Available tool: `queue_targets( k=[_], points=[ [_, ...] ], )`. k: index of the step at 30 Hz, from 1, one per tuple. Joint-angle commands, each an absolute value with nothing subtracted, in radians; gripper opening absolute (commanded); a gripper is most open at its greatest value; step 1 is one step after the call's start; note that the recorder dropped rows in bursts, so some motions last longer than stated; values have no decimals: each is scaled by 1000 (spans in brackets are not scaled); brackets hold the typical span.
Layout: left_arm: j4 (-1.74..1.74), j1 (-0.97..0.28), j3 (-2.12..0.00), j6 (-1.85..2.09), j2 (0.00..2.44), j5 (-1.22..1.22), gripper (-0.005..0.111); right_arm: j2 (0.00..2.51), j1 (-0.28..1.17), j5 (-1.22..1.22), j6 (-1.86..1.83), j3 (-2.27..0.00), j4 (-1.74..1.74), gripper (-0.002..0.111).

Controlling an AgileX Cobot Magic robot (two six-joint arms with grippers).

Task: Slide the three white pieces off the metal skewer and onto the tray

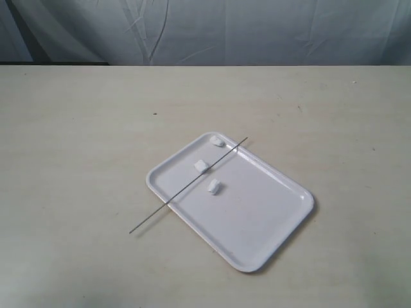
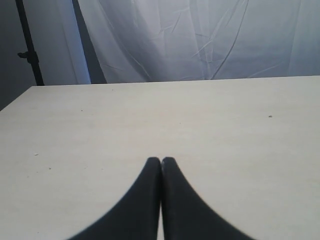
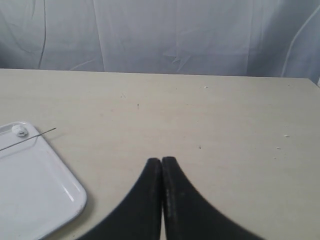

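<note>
Spanning the tray [image 1: 257, 218] diagonally, metal skewer [image 1: 189, 185]

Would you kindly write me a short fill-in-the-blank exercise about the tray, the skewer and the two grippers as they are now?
1. The tray holds ____ white pieces.
2. The metal skewer lies across the tray, with its longer overhanging end out over the ____.
3. The left gripper and the right gripper both have their jaws ____.
Missing words: three; table; shut.
</note>
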State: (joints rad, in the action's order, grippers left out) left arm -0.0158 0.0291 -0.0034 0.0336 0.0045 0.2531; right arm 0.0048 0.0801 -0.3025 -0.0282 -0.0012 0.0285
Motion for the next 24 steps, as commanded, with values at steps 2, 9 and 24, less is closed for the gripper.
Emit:
queue_targets(
  k=[2, 9, 24],
  points=[
    [-18, 30, 0, 34, 0, 247, 0, 0, 81, -295, -37, 0, 34, -1],
    [-18, 30, 0, 34, 0, 247, 0, 0, 73, -295, -53, 0, 39, -1],
    [-18, 30, 0, 34, 0, 247, 0, 0, 14, -290, -51, 0, -62, -1]
  ],
)
